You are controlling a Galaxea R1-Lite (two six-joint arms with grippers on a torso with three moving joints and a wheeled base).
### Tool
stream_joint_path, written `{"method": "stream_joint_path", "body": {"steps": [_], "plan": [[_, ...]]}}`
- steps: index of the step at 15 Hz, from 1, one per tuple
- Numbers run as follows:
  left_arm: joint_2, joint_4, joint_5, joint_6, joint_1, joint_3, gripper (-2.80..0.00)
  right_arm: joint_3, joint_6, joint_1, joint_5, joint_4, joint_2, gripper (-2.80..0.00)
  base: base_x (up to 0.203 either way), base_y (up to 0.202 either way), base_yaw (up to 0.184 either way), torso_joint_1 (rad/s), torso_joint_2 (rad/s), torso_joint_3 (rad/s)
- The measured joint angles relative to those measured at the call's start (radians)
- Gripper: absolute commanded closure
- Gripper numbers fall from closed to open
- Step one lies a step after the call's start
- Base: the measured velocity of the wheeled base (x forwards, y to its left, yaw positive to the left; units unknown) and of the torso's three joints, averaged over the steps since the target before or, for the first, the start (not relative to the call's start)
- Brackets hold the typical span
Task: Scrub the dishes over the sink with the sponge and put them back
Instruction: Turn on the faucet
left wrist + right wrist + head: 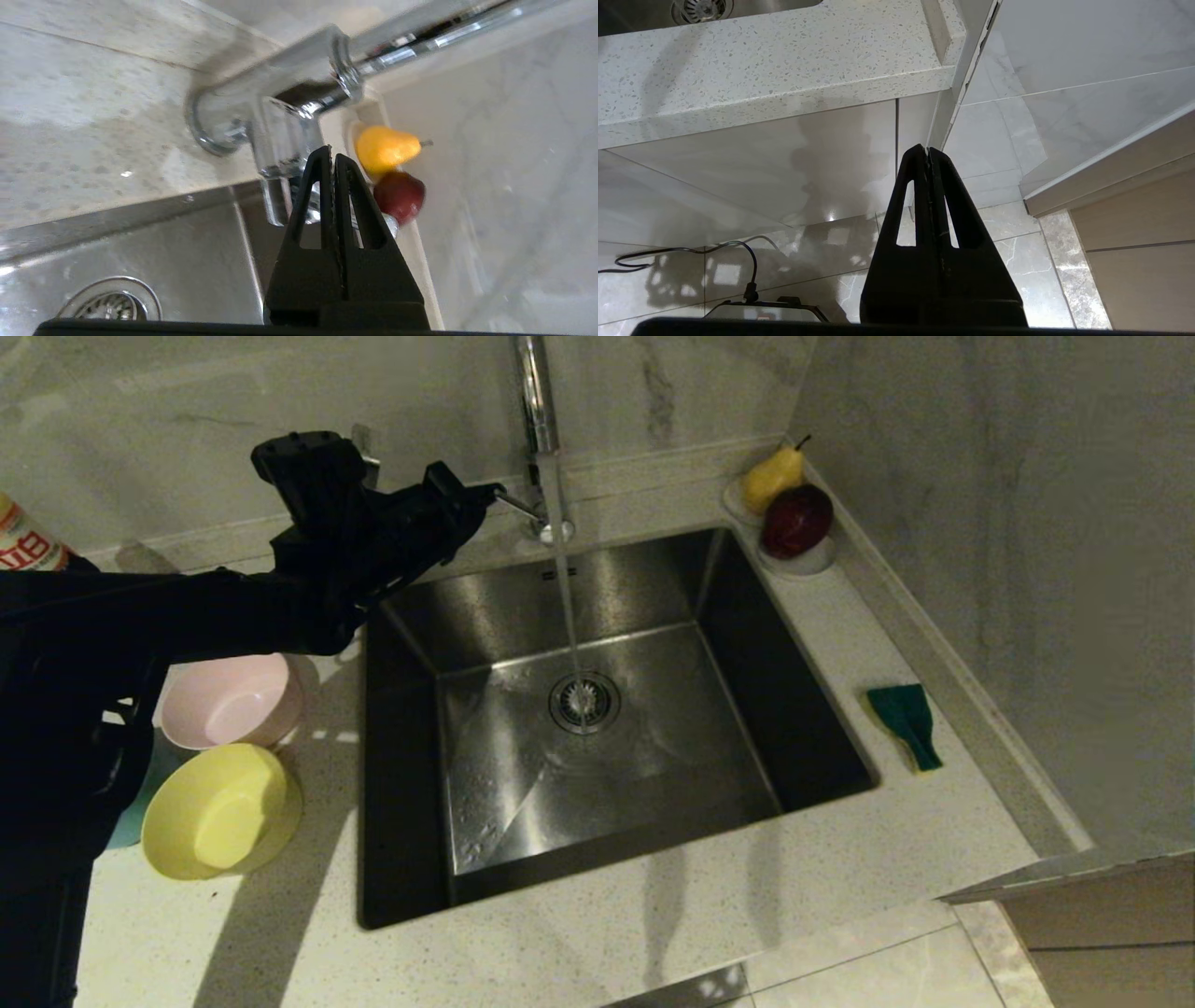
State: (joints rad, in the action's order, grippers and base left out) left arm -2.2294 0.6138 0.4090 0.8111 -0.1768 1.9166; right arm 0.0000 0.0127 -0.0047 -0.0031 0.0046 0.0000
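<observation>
Green sponge (904,722) on counter right of sink (803,709), well apart from left gripper (485,495); fingers (322,186) pressed together, empty.

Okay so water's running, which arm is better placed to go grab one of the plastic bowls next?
Probably the left. The left gripper, shut, is up at the chrome tap, and the pale pink plastic bowl and yellow plastic bowl sit on its side. The right gripper hangs out past the counter's front edge.
</observation>
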Motion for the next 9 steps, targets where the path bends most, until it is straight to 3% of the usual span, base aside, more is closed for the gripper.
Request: {"method": "stream_joint_path", "body": {"steps": [9], "plan": [[0.021, -0.003, -0.007, -0.005, -0.015, 0.003, 0.0, 0.0, 0.0, 0.0, 0.0, 0.0, 0.0, 0.0, 0.0, 0.0, 0.0, 0.0, 0.0, 0.0]]}}
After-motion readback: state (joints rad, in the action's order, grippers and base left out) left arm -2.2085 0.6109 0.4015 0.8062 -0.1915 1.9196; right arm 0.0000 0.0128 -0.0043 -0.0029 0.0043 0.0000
